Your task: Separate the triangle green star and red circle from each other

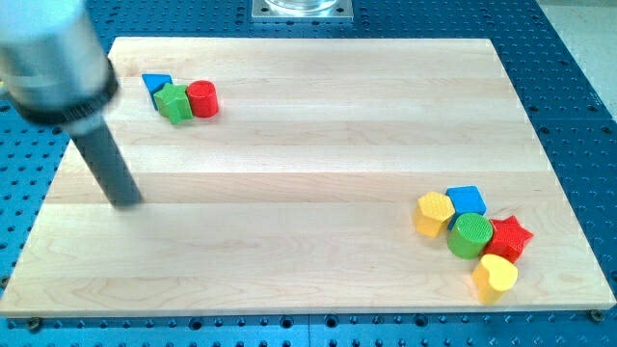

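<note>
My tip [126,202], a bare rod tool holding nothing, rests on the surface [289,193] toward 9 o'clock, with the touching blue triangle [156,84], green star [174,102] and red circle [202,98] lying at its 1 o'clock.

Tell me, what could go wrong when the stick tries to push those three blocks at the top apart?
1. The blue triangle block, green star block and red round block sit bunched tight, so my tip, now well below them, might shove all three together.
2. They lie near the wooden board's top edge; a push upward could slide one off.
</note>
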Tool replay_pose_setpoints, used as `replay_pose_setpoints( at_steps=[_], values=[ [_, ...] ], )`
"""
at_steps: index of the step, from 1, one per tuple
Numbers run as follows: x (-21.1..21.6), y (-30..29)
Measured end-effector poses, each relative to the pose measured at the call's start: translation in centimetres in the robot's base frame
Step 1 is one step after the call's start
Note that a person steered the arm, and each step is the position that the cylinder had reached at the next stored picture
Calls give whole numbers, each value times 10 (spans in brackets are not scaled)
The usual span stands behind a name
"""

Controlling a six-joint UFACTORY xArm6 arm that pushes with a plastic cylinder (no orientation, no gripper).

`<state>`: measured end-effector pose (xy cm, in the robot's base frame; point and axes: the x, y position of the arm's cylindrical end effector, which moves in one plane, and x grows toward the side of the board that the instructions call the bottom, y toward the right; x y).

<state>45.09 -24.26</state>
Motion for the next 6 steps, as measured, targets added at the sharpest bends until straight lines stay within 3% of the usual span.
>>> replay_pose_setpoints(
  at_steps=[1, 2, 3, 4, 5, 6],
  values=[
    [-88, -62],
    [-130, -49],
    [-141, 9],
    [-106, 92],
    [-42, 185],
    [-20, 208]
  ],
)
